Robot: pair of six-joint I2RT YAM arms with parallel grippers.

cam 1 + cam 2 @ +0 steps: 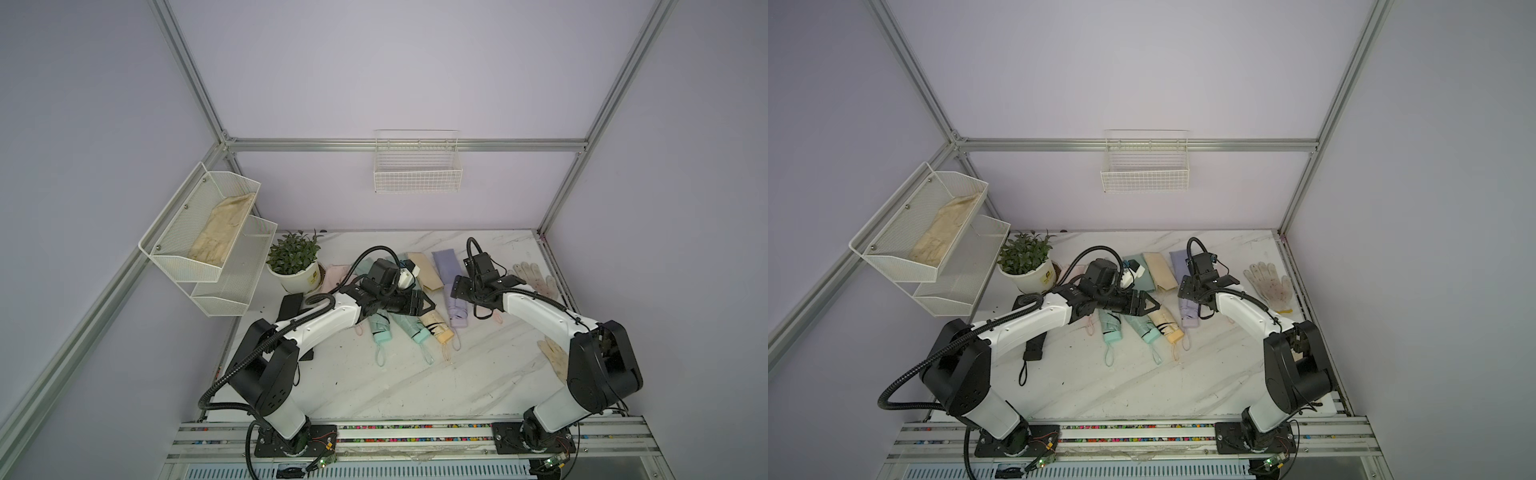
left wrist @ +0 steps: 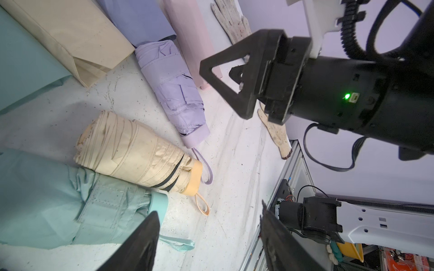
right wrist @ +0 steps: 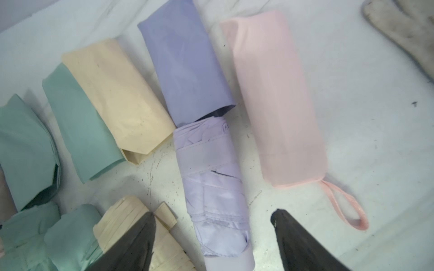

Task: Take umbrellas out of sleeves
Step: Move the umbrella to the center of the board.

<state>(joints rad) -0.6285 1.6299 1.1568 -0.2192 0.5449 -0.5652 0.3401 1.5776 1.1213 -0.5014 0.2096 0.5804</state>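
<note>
Marble worktop (image 1: 374,386) with two arms reaching over a row of folded umbrellas and their sleeves.

Left arm (image 1: 316,320): its pincer (image 2: 209,211) hangs above the handle ends of the yellow umbrella (image 2: 131,150) and a mint umbrella (image 2: 70,211). The jaws are parted and hold nothing. Only bare marble and wrist loops lie below the gap.

Right arm (image 1: 536,311): its pincer (image 3: 212,215) stands directly over the lavender umbrella (image 3: 211,178). The jaws are spread wide, with a gap to the fabric on each side, and grip nothing.

Mesh wall rack (image 1: 174,232): well apart from both pincers, on the left arm's side.

The lavender umbrella lies flat beneath the right pincer with its canopy bare. Its far tip is at the dark mouth of the lavender sleeve (image 3: 185,63), which stretches away beyond the pincer. Whether the tip sits inside cannot be told.

Pink sleeve (image 3: 277,98): just beside the right pincer, on the side away from the left arm. It lies plump, with a pink wrist loop (image 3: 360,226) out of its near end.

Yellow sleeve (image 3: 117,98) and a mint sleeve (image 3: 79,131): on the side toward the left pincer, flattened and touching each other.

White knit glove (image 1: 536,278): beyond the right pincer, near the worktop's edge.
</note>
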